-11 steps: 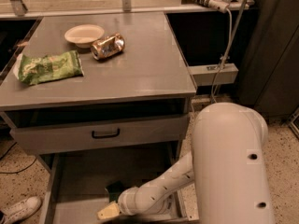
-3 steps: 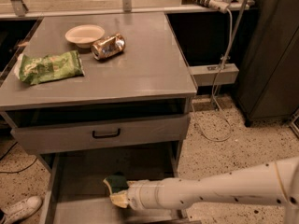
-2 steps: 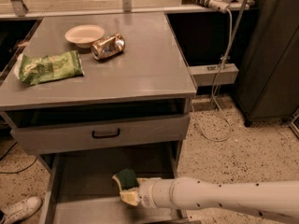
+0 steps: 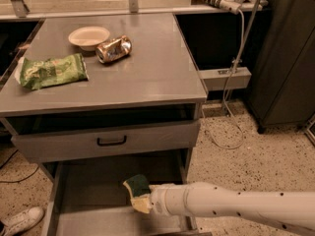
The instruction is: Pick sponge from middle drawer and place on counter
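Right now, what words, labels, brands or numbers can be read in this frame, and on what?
Green snack bag: print too blurred to read.
Drink can: label unreadable.
No text on the sponge, held by the pincer over the middle drawer.
Nothing legible anywhere else.

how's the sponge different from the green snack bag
The sponge is small and blocky, dark green over yellow; the snack bag is larger, crinkled and lighter green. The sponge sits tilted in the hand over the middle drawer; the snack bag lies flat on the counter. Both are green.
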Controlling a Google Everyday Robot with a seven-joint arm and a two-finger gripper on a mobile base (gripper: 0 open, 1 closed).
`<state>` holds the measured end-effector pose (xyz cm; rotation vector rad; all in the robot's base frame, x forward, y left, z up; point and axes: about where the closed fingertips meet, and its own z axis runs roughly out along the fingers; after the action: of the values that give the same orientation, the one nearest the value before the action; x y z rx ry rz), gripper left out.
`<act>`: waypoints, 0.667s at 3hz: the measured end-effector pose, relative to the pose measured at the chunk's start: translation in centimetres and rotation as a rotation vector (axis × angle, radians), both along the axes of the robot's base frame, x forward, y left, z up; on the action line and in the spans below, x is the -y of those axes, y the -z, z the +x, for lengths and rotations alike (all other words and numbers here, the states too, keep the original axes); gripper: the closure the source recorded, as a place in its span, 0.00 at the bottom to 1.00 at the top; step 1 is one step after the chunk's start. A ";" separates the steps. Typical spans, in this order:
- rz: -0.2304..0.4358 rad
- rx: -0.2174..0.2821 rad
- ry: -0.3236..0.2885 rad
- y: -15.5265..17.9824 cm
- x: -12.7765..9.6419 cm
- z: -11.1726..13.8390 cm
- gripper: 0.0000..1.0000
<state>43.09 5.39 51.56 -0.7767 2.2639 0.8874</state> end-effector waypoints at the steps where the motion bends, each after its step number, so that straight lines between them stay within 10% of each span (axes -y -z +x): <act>1: -0.041 -0.004 0.029 -3.3 2.4 0.2 1.00; 2: -0.101 0.023 0.065 -7.9 5.4 0.5 1.00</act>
<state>43.57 0.00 59.46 -0.7488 2.3145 0.7355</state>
